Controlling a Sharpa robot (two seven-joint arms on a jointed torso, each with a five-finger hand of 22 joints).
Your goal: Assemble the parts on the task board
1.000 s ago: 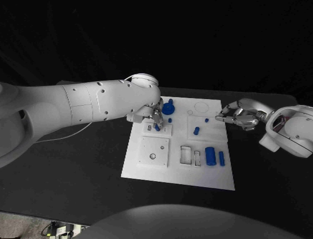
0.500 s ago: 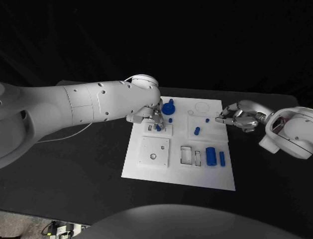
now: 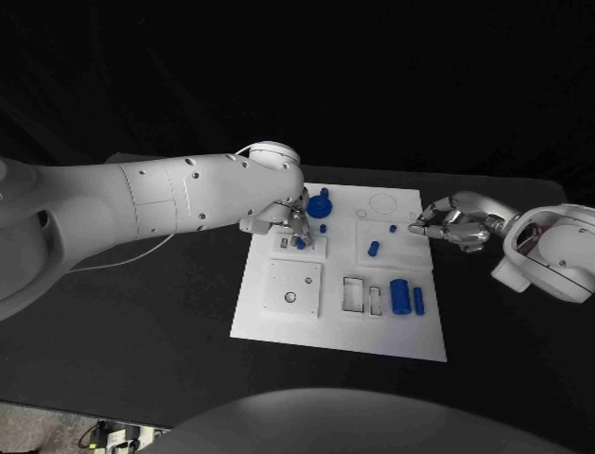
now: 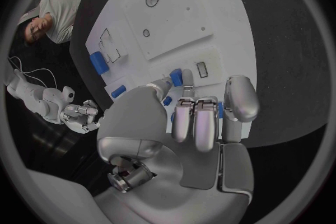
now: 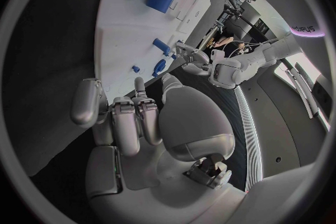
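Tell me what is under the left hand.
Under the left hand lies the white board, with a small blue part at its fingertips. The hand hides whether that part is gripped.

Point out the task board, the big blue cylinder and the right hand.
task board (image 3: 287, 320): head view, bare near-left corner.
big blue cylinder (image 3: 399, 296): head view, middle of its body.
right hand (image 3: 447, 223): head view, middle of the hand.

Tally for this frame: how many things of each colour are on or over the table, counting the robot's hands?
Blue parts: 7, one partly hidden by fingers
White task board: 1
Silver hands: 2, the left hand and the right hand
Total: 10
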